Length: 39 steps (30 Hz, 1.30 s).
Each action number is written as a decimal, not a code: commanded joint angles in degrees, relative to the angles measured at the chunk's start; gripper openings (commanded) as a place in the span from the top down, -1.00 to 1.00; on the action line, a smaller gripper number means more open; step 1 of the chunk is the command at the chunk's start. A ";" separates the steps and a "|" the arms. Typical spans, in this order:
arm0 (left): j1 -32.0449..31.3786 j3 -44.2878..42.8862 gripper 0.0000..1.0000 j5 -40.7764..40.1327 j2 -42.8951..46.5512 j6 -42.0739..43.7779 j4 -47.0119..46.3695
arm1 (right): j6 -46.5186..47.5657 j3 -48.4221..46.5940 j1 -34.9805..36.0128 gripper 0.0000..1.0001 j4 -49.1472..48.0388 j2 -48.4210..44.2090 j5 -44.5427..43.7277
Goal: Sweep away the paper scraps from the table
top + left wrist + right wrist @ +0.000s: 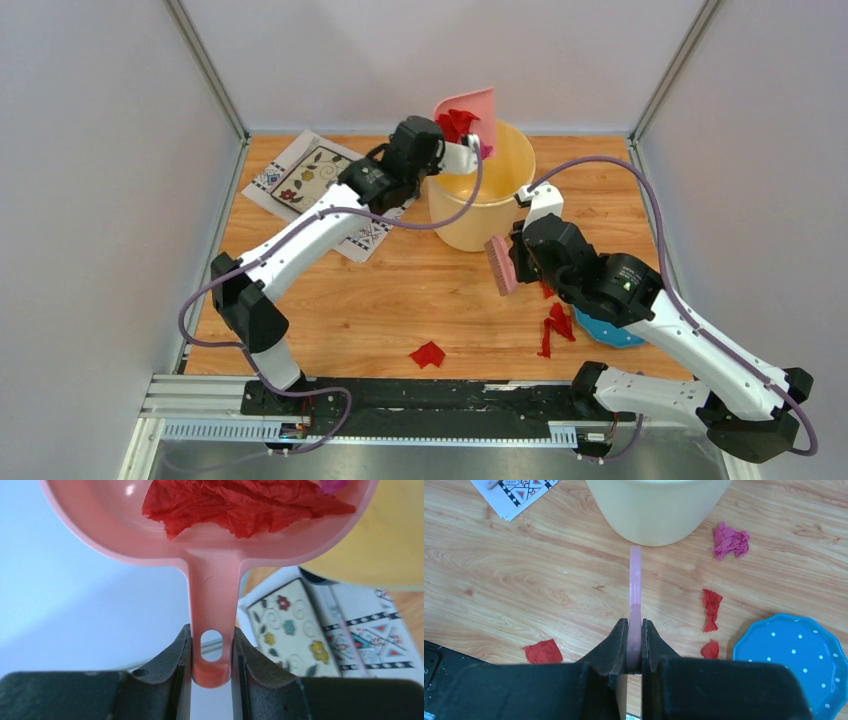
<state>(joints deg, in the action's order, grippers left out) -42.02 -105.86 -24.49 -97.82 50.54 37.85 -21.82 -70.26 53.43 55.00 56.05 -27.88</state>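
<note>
**Surface and room.** The table [400,300] is orange-brown wood grain, with a metal rail [200,400] along its near edge. Pale walls [90,200] enclose it on the left, right and far sides.

Loose paper scraps [428,354] lie on the table:
- One red piece is near the front edge.
- Several red pieces are just beside a blue dotted plate [605,330] at near right.
- One magenta piece lies by the base of the yellow bucket [490,205].

A patterned placemat [320,190] lies at far left.

**Right arm.** It folds from the near-right base toward the table centre. The right gripper [635,645] is clamped on a pink brush [635,595], held edge-on just in front of the bucket. The brush does not touch the table.

**Left arm.** It stretches diagonally from the near-left base to far centre. The left gripper [211,660] is closed on the handle of a pink dustpan [210,555], which is tilted over the bucket rim. The pan holds red scraps and a magenta bit.
</note>
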 commanded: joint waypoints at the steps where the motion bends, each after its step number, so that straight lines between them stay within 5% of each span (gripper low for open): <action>1: -4.12 12.04 1.00 -17.42 2.81 26.06 -30.94 | 1.52 -0.32 -0.34 1.00 -3.50 -1.03 1.25; 9: -6.32 25.25 1.00 -18.76 4.92 55.23 -67.23 | 3.10 -1.28 -0.43 1.00 -3.76 -0.33 3.97; 15: -6.58 33.09 1.00 -15.67 7.38 62.23 -78.72 | 5.47 -2.34 -0.34 1.00 -3.59 -0.07 7.22; 19: -6.32 28.28 1.00 -18.57 10.71 49.51 -65.48 | 8.71 -2.60 -0.26 1.00 -4.73 -0.07 15.36; 20: -5.62 26.34 1.00 -19.27 11.33 45.04 -54.22 | 9.51 -2.69 -0.34 1.00 -4.99 0.20 17.83; 23: -0.99 17.20 1.00 -14.57 13.79 21.41 -27.69 | 12.24 -2.25 1.32 1.00 -6.83 1.77 32.22; 26: 6.65 14.89 1.00 -5.26 17.48 0.93 -12.59 | 17.40 0.02 8.78 1.00 -9.82 4.75 43.32; 30: 14.76 25.41 1.00 1.46 24.59 -4.75 -10.32 | 20.94 -0.05 11.79 1.00 -9.65 13.45 51.34; 34: 20.39 38.78 1.00 2.42 30.92 -7.20 -11.13 | 21.30 -3.91 11.61 1.00 -9.91 22.33 48.64; 39: 28.21 43.89 1.00 10.95 33.83 -12.66 -5.86 | 18.41 -4.45 8.28 1.00 -11.93 28.05 42.73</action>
<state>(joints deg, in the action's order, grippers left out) -18.02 -64.55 -21.34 -65.80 45.78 26.72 -2.70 -71.37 64.75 46.41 83.42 17.28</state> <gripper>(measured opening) 0.337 0.089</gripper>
